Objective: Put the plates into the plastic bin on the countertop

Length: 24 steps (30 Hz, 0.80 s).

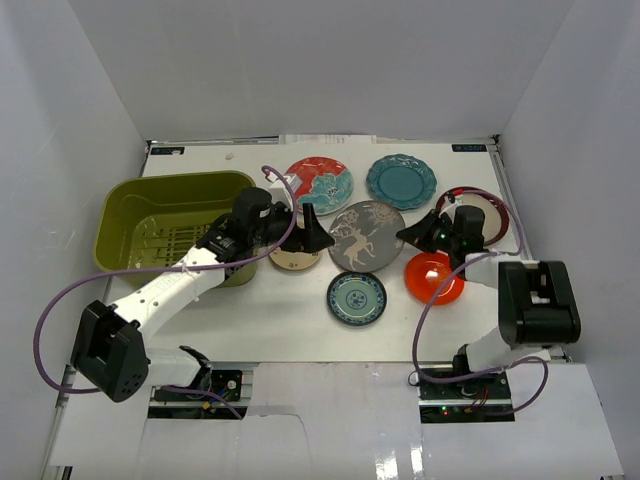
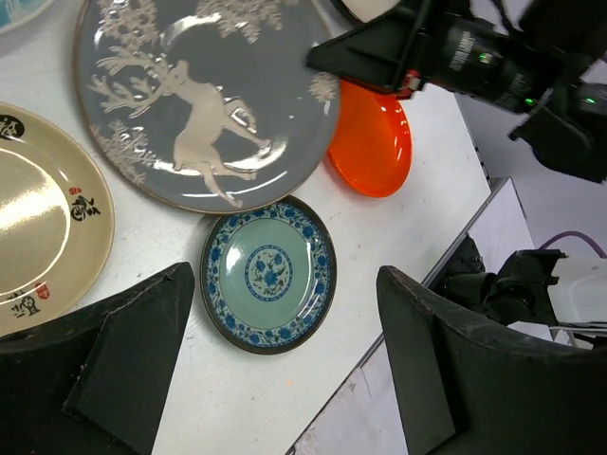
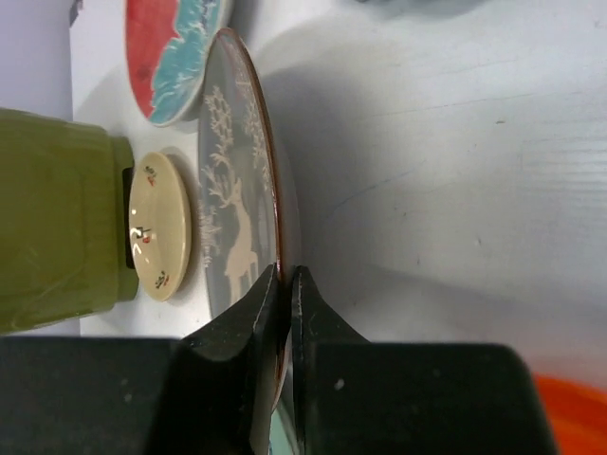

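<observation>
R gripper [image 3: 283, 281] clamped on deer plate [image 3: 232, 223] rim, plate mid countertop [image 1: 290, 310], well apart from bin [image 1: 120, 205]; thin edge pinch (glazed rim) may slip on lift; L gripper [image 1: 312, 232] spread, empty

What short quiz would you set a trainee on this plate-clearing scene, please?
1. True or false: the plastic bin already holds a plate.
2. Which plate does the right claw pinch by the rim? A: the orange plate. B: the grey deer plate. C: the teal plate.
3. In the left wrist view, which plate shows between the open fingers of the left claw?

Key: 1 false. 2 B. 3 the small blue-patterned plate.
</observation>
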Motion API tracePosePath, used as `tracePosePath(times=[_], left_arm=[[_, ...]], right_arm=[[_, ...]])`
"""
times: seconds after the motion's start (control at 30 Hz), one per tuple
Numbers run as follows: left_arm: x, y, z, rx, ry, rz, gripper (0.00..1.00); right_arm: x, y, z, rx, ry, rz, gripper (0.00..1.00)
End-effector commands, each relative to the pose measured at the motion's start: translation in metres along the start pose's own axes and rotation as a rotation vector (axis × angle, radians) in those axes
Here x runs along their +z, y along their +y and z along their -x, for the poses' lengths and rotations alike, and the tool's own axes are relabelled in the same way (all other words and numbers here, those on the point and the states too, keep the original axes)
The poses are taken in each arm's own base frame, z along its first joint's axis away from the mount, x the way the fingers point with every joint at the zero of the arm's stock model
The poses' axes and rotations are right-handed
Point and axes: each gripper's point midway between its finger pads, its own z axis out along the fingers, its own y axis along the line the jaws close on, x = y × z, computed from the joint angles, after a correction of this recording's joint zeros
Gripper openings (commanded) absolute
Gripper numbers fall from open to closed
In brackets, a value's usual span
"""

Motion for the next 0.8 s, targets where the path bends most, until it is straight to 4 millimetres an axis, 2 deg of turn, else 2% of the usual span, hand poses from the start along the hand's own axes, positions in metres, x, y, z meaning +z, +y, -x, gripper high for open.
tracePosePath(times=[0.0, 0.13, 0.2, 0.23, 0.33, 0.37, 0.53, 0.67, 0.73, 0.77], left_arm=[[0.002, 0.009, -0.003, -0.036, 0.002, 0.035, 0.88], [0.004, 0.010, -0.001, -0.053, -0.013, 0.042, 0.88], [0.006, 0.011, 0.000, -0.065, -0.019, 0.043, 0.88], [0.007, 0.012, 0.002, -0.066, -0.030, 0.047, 0.88], [0.004, 0.015, 0.005, -0.080, -0.067, 0.067, 0.88], [0.002, 0.013, 0.012, -0.078, -0.101, 0.063, 0.89], [0.000, 0.002, 0.017, -0.084, -0.146, -0.003, 0.89], [0.002, 0.000, 0.014, -0.090, -0.154, -0.035, 0.89], [0.002, -0.008, 0.014, -0.084, -0.169, -0.091, 0.86], [0.002, -0.014, 0.013, -0.084, -0.163, -0.123, 0.80]], right_arm=[[-0.030, 0.044, 0.035, -0.084, -0.148, 0.115, 0.08], [-0.074, 0.092, 0.053, -0.140, -0.250, 0.206, 0.08], [-0.088, 0.108, 0.056, -0.154, -0.266, 0.238, 0.08], [-0.098, 0.120, 0.052, -0.166, -0.258, 0.266, 0.08], [-0.117, 0.137, 0.041, -0.175, -0.235, 0.317, 0.08], [-0.121, 0.139, 0.037, -0.174, -0.226, 0.325, 0.08], [-0.147, 0.160, 0.012, -0.172, -0.179, 0.417, 0.08], [-0.159, 0.169, 0.000, -0.159, -0.149, 0.470, 0.08], [-0.161, 0.172, -0.006, -0.153, -0.116, 0.489, 0.08], [-0.159, 0.171, -0.008, -0.149, -0.101, 0.491, 0.08]])
